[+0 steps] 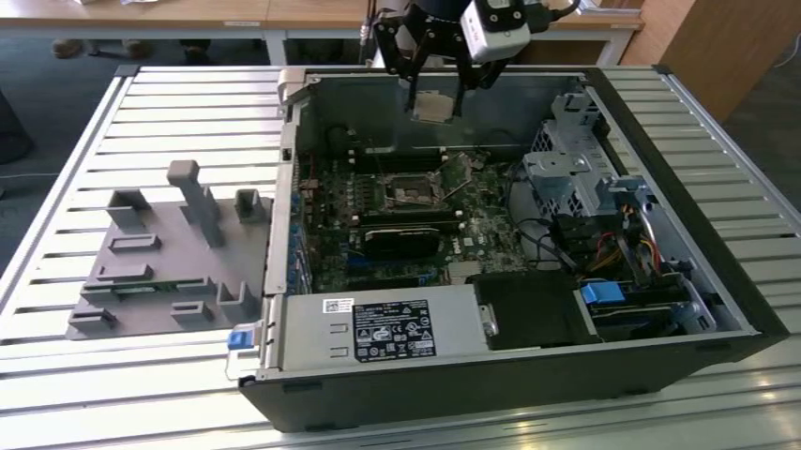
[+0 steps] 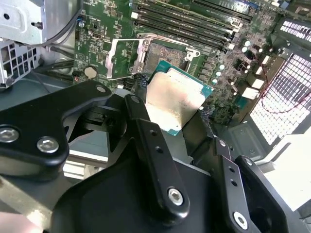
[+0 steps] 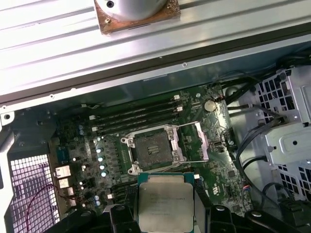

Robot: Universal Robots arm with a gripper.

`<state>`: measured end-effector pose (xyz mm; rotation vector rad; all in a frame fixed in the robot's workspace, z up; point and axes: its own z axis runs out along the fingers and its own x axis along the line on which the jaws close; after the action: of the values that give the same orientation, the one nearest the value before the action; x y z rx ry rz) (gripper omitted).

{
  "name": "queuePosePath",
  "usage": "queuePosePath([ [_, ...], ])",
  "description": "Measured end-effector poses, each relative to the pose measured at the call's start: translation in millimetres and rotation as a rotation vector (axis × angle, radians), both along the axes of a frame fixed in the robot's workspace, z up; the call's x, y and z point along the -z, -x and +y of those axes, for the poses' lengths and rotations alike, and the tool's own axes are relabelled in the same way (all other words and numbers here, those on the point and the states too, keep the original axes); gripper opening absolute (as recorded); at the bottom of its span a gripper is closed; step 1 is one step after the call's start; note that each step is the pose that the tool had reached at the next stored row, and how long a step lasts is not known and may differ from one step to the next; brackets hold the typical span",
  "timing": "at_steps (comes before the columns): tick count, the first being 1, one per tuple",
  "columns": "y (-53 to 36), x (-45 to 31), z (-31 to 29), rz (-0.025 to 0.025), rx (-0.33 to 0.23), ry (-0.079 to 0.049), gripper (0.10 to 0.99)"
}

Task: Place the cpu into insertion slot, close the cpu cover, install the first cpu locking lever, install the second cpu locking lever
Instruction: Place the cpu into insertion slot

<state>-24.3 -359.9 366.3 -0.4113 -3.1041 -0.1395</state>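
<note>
Surface: slatted metal table (image 1: pixel 150 103), grey fixture (image 1: pixel 163 267) at the exterior view's left.
Container: open computer case (image 1: pixel 501 384), holding white-labelled box (image 1: pixel 382 328) in front, motherboard (image 1: pixel 375 216) behind.
Socket: insertion slot (image 3: pixel 149 149) uncovered, cpu cover (image 3: pixel 190 141) swung open beside it.
Hold: gripper (image 1: pixel 434 111) clamped on cpu (image 3: pixel 165 206), in the air, apart from slot.
Look: square, pale silver face, teal rim.

gripper (image 2: pixel 172 99): matte black, two long jointed fingers (image 2: pixel 153 160), silver socket-head screws (image 2: pixel 175 195) at the pivots. White-and-grey camera box (image 1: pixel 497 26) sits just above the gripper.

Dull silver-grey metal face on cpu (image 3: pixel 164 204); smooth black finish on gripper (image 2: pixel 172 97); ribbed pale metal table (image 1: pixel 188 103), exterior view's upper left.
</note>
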Motion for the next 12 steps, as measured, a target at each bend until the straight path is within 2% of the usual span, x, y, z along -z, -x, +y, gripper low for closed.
queuePosePath([
  [12,0.0,0.8,0.1,0.0000,0.081,0.001,0.541],
])
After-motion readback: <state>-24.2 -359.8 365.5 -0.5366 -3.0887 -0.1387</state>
